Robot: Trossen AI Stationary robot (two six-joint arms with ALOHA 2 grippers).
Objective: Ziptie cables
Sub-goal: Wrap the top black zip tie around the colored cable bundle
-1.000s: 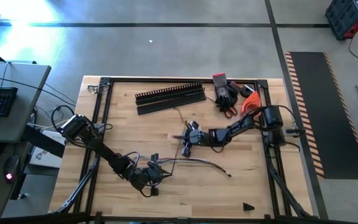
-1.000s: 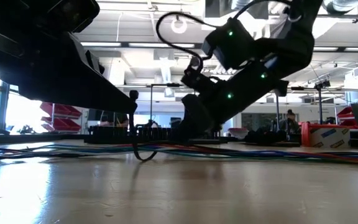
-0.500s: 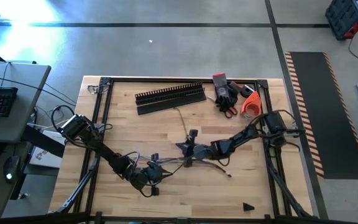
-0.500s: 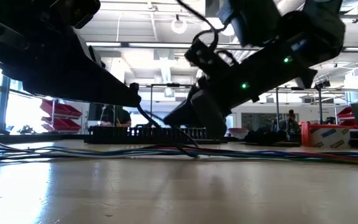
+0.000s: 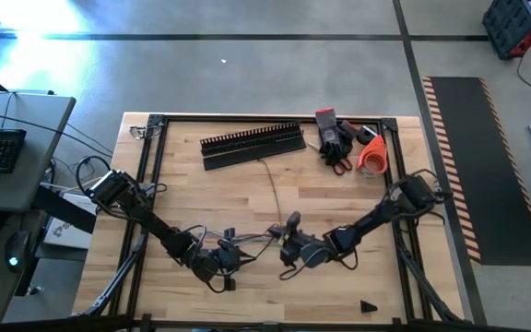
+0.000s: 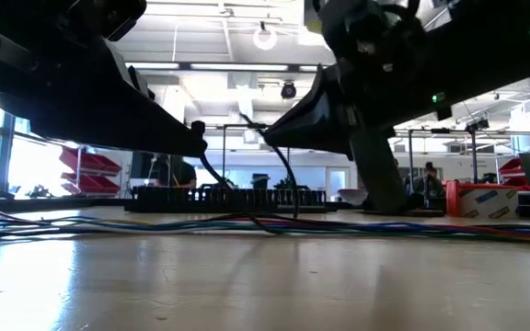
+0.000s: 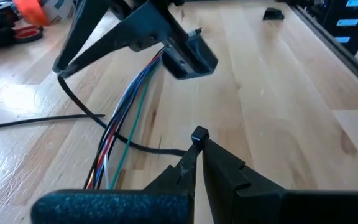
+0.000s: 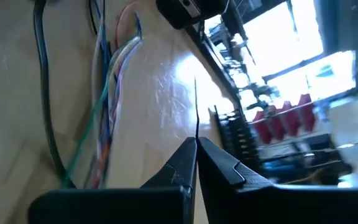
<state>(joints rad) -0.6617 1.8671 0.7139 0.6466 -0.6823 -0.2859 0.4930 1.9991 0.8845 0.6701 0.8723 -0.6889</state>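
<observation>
Two closed grippers, left gripper (image 5: 231,261) and right gripper (image 5: 289,251), now flank the thin multicoloured cables (image 5: 258,241) at lower centre, the right holding a thin black tie.

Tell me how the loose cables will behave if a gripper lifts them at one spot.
The cables are thin separate strands lying in loose curves, so they would likely droop and splay. They look light. Strands could slip out, since the bundle is unbound.
</observation>
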